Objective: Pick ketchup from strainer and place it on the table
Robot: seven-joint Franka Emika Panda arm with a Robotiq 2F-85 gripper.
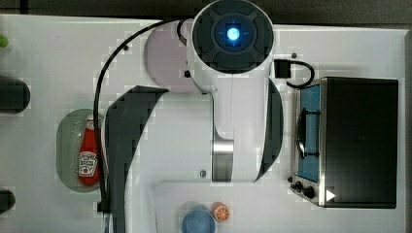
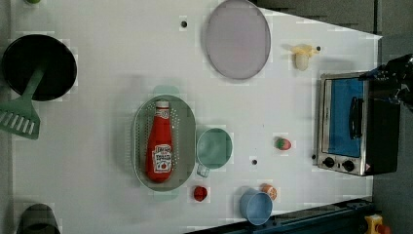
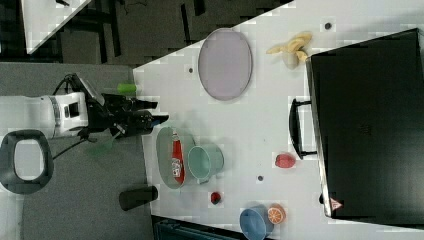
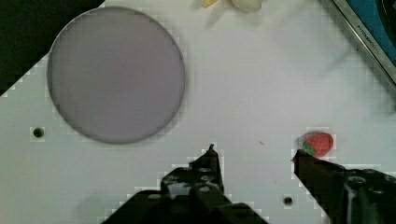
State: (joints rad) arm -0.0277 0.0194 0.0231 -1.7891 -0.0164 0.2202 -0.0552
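Observation:
The ketchup (image 2: 159, 148), a slim red squeeze bottle with a white cap and label, lies lengthwise inside the pale green strainer (image 2: 141, 122) on the white table (image 2: 97, 73). It also appears in the top view as the ketchup (image 1: 88, 155) in the strainer (image 1: 65, 145), partly behind the arm's cable, and in the right view as the ketchup (image 3: 176, 160). My gripper (image 4: 254, 156) is open with nothing between its fingers, held well above the table over bare tabletop near the plate. In the right view the gripper (image 3: 162, 119) hangs up and to the left of the strainer (image 3: 165, 150), apart from it.
A green cup (image 2: 214, 147) touches the strainer's side. A grey-lilac plate (image 2: 237, 39), a toaster oven (image 2: 350, 124), a blue cup (image 2: 255, 206), an orange slice (image 2: 268, 190), strawberries (image 2: 283, 144), a banana (image 2: 303, 52) and a black pan (image 2: 39, 66) with a green spatula stand around.

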